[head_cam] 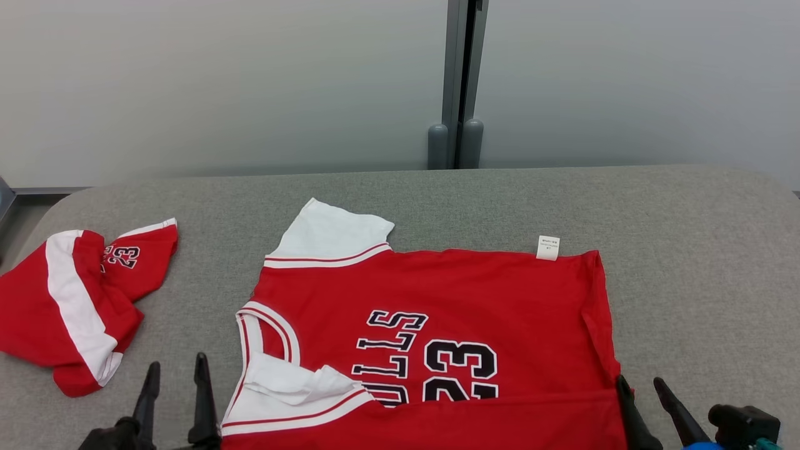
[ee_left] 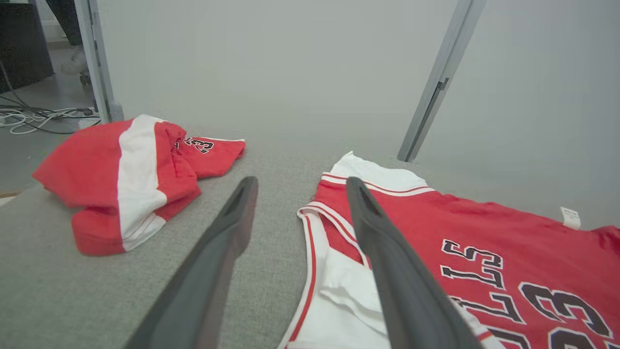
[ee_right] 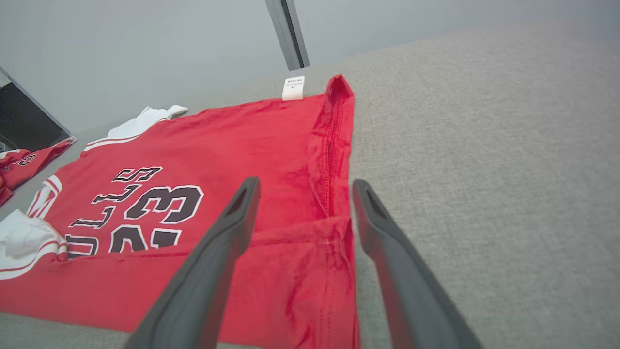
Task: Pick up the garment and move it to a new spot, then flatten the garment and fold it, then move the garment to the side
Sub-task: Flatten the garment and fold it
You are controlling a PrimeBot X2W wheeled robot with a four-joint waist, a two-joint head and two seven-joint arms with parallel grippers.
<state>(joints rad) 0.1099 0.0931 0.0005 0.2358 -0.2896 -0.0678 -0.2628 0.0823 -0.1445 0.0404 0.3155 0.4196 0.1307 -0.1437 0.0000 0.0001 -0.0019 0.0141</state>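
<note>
Red jersey point(head_cam: 512, 294) on grey table point(head_cam: 687, 250)

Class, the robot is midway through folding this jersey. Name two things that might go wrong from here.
The near white sleeve lies bunched at the fold, so further folding may press creases in. The crumpled shorts sit at the left of the table, so moving the jersey that way might land on them.

pale wall panels point(head_cam: 219, 81), a grey post point(head_cam: 459, 75) between them, behind grey fabric tabletop point(head_cam: 687, 250).
</note>
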